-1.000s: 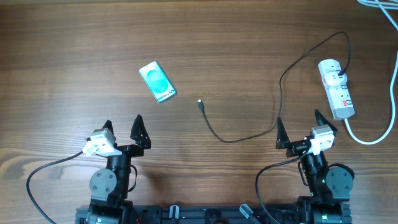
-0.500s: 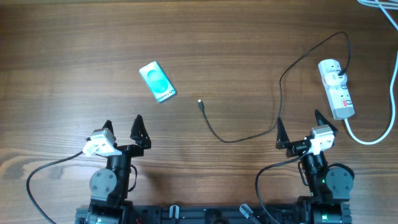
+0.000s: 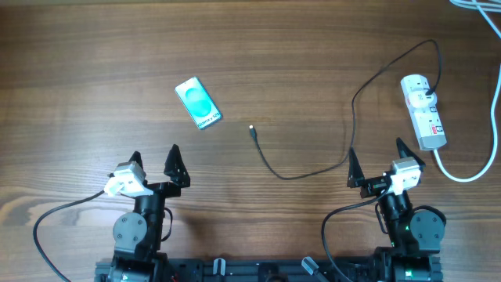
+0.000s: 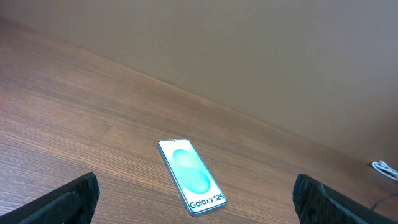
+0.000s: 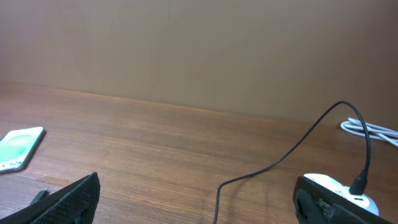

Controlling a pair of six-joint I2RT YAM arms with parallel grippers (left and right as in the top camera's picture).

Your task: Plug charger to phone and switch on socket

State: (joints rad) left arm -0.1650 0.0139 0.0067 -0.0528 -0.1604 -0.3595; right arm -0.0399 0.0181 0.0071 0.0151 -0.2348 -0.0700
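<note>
Well ahead of the left end effector (image 3: pixel 154 153), the phone (image 3: pixel 198 103).

Bare table (image 3: pixel 94 63) lies open all round the phone (image 3: pixel 197 103). Near the right edge the charger (image 3: pixel 351 125) is plugged into the socket (image 3: pixel 423 111), whose cord (image 3: pixel 462 178) curls beside it.

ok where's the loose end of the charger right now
Overhead view: the charger's connector tip lies loose near the middle of the table, right of the phone and apart from it.
</note>
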